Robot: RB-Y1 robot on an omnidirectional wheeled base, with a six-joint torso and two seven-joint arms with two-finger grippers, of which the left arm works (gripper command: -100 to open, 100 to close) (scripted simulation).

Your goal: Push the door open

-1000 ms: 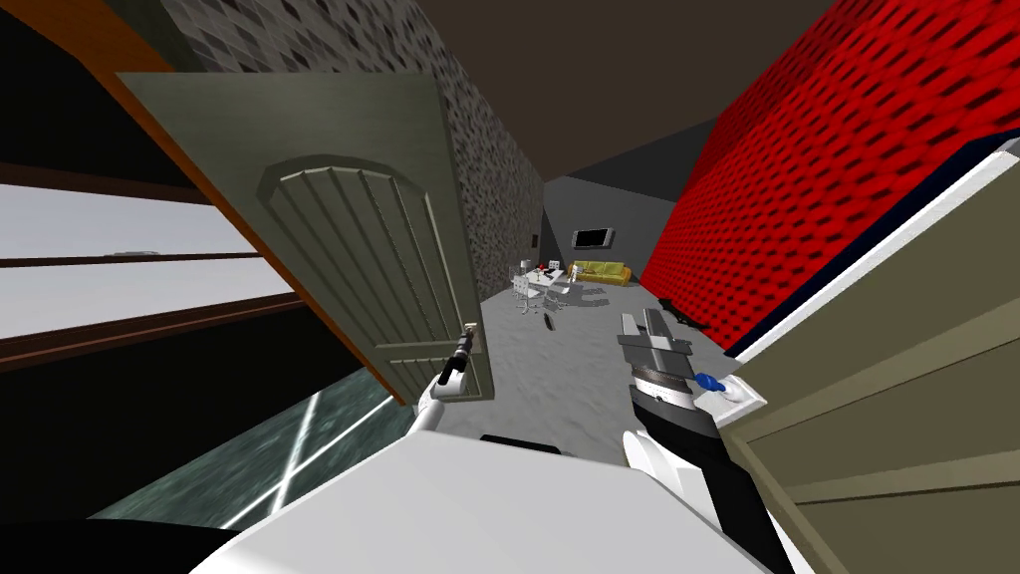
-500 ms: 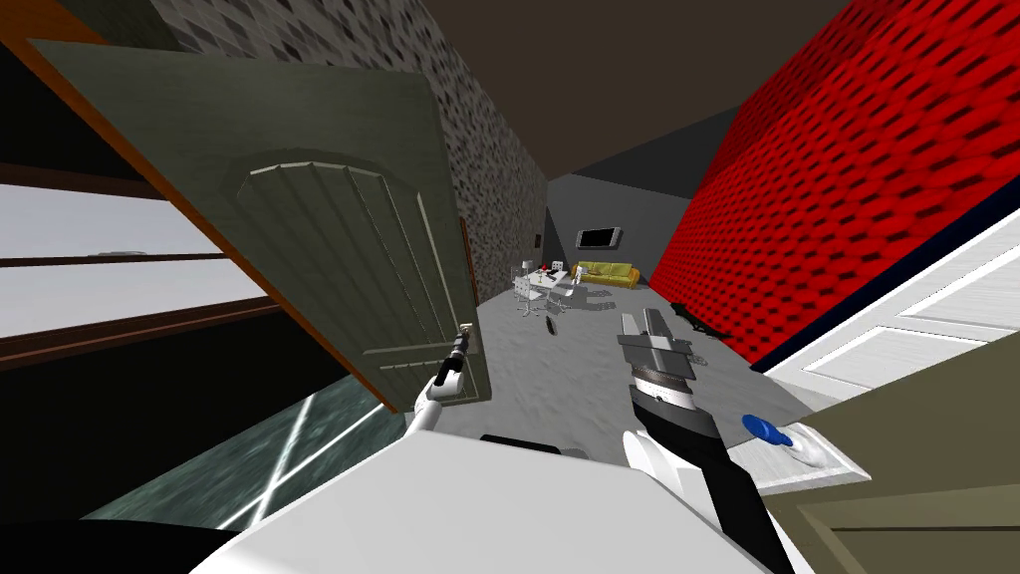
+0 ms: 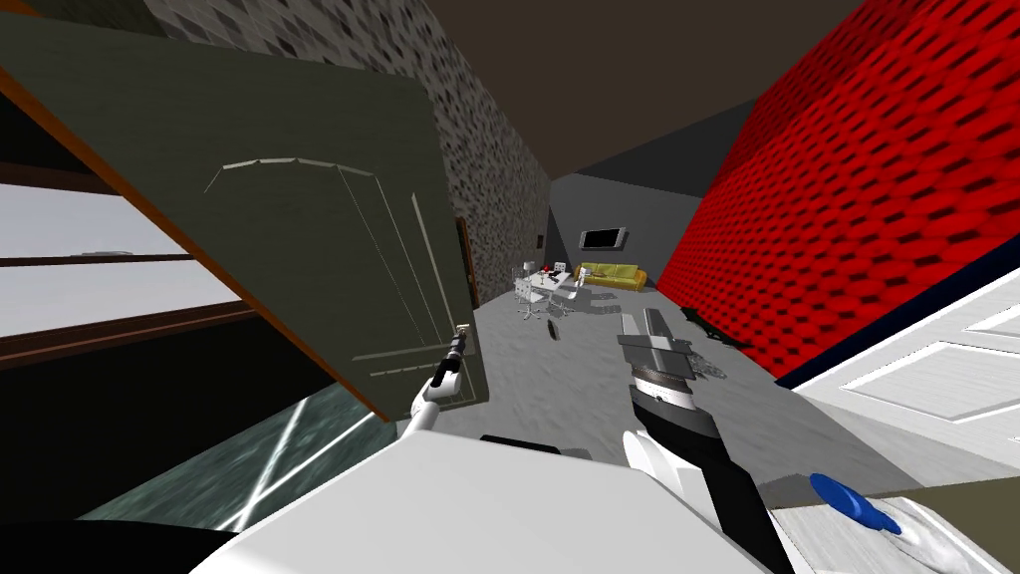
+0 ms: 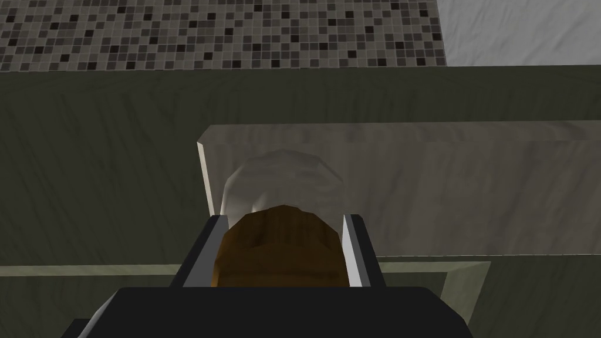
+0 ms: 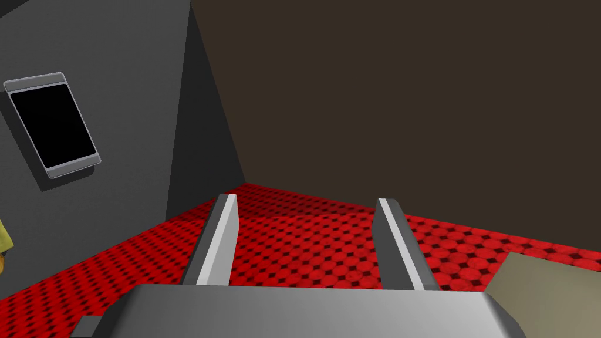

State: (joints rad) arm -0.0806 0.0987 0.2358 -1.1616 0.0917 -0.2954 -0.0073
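Left wrist view — left gripper (image 4: 283, 218) clenched on brown round knob (image 4: 279, 249) of dark olive door (image 4: 105, 176) — right gripper (image 5: 305, 199) released.

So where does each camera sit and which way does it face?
Head view: on the head, looking forward, nearly level, past the dark green door; the left gripper and right gripper show.
Left wrist view: on the left hand, facing the door; fingers shut on its brown knob.
Right wrist view: on the right hand, aimed upward; fingers open.
Shared: head and left wrist views show the door.
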